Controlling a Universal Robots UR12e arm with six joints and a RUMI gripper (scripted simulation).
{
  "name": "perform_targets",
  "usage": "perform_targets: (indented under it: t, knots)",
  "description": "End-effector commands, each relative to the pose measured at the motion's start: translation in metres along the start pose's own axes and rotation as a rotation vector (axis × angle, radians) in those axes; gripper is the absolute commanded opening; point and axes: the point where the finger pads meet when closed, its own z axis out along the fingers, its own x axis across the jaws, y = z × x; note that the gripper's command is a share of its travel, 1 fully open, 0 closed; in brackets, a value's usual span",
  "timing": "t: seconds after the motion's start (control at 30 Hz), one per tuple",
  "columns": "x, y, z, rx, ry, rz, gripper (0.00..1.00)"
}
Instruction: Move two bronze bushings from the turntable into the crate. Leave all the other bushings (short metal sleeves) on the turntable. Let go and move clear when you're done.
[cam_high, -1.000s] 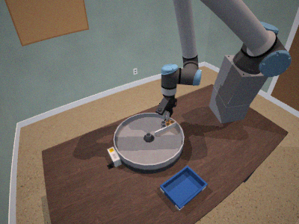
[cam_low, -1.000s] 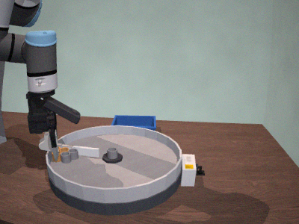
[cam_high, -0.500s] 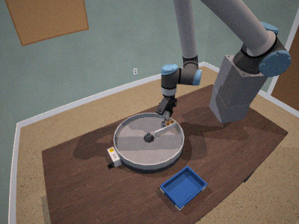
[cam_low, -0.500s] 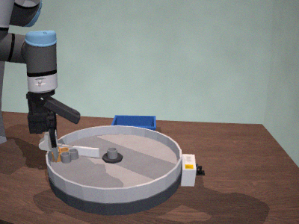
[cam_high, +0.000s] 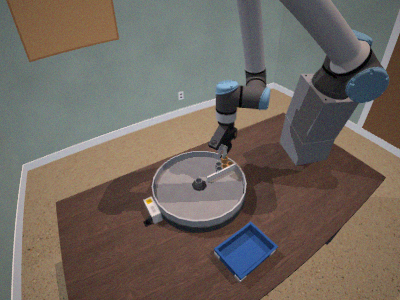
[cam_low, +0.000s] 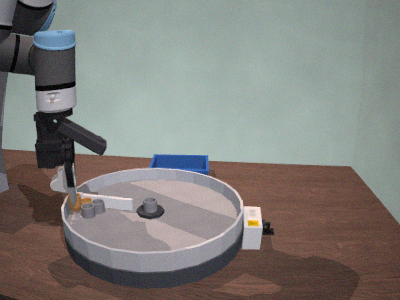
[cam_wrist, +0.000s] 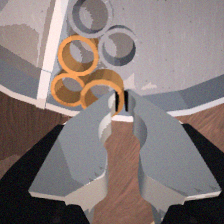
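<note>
On the table (cam_high: 110, 245) (cam_low: 305, 200), the turntable (cam_high: 172, 200) (cam_low: 150, 255) (cam_wrist: 170, 65) stands near the blue crate (cam_high: 246, 250) (cam_low: 180, 163). The gripper (cam_high: 223, 156) (cam_low: 73, 203) (cam_wrist: 121, 92) is clamped on one bronze bushing's (cam_high: 224, 160) (cam_low: 77, 202) (cam_wrist: 112, 79) wall, the ring mostly left of the jaws in the wrist view, beside two other bronze bushings (cam_wrist: 62, 59).

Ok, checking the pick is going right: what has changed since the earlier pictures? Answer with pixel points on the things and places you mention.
The gripper (cam_high: 223, 155) (cam_low: 74, 204) (cam_wrist: 121, 92) has moved up, and the bronze bushing pinched by its wall between the fingertips (cam_high: 224, 158) (cam_low: 77, 202) appears to have risen with it. The turntable (cam_high: 175, 195) (cam_low: 150, 255) (cam_wrist: 165, 60) and crate (cam_high: 246, 250) (cam_low: 180, 162) look unmoved.
</note>
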Motion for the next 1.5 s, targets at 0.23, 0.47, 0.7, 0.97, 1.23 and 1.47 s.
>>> perform_targets:
  t: [0.23, 0.47, 0.7, 0.97, 1.23, 1.47]
  knots:
    - [-0.0029, 0.0016, -0.0395, -0.002, -0.004, 0.0, 0.0]
    - [-0.0028, 0.0007, -0.0391, -0.002, -0.004, -0.001, 0.0]
    - [-0.0022, 0.0005, -0.0392, -0.002, -0.003, -0.001, 0.0]
    - [-0.0022, 0.0005, -0.0392, -0.002, -0.003, -0.001, 0.0]
    - [-0.0022, 0.0005, -0.0392, -0.002, -0.003, -0.001, 0.0]
    - [-0.0022, 0.0005, -0.0392, -0.002, -0.003, -0.001, 0.0]
